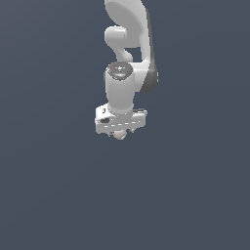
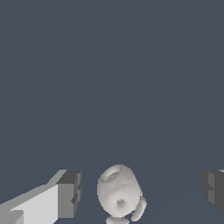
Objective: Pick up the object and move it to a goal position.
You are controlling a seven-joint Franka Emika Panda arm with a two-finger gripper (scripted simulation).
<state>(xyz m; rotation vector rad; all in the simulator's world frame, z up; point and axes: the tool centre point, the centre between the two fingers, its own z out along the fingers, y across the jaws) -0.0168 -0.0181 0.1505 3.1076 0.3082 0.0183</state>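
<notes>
The object (image 2: pixel 119 191) is a small pale grey-beige ball-like thing with a hollow on top and little knobs at its base. In the wrist view it sits between the fingers of my gripper (image 2: pixel 141 192). One dark-padded finger (image 2: pixel 69 194) stands a short gap from it, and the other finger (image 2: pixel 213 188) is much farther off. Neither pad touches it, so the gripper is open. In the exterior view the object (image 1: pixel 120 135) peeks out just under the white gripper body (image 1: pixel 120 121), which points straight down and hides the fingers.
The white arm (image 1: pixel 128 44) rises from the gripper to the top of the exterior view. Around and below it there is only a flat, plain dark blue-grey surface (image 1: pixel 58 195).
</notes>
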